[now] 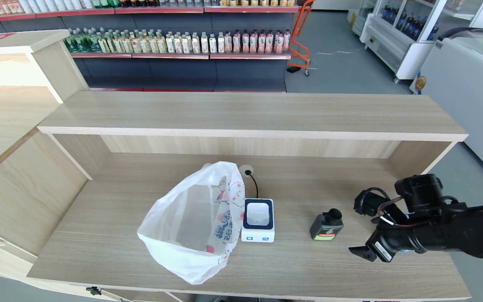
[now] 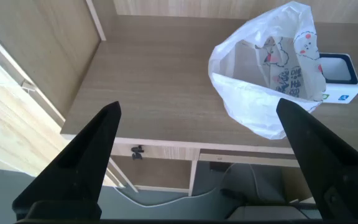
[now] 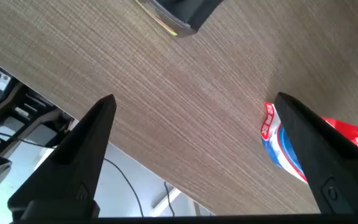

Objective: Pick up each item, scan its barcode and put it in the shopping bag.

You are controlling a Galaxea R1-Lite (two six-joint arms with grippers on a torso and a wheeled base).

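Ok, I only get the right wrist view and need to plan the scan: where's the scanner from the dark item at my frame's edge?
Observer: The scanner sits to the robot's left of that dark bottle, apart from it.
Operator: And the shopping bag?
Observer: The shopping bag stands open right beside the scanner, further left.
Operator: Is the left hand free?
Observer: Yes, the left hand is open and empty, near the counter's front edge, left of the bag.

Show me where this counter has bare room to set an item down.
Widest bare patch: between the shopping bag and the left wall of the counter. Also the strip behind the bottle, toward the back wall. Crowded: the bag crowds the scanner, and the right gripper hangs beside the bottle.
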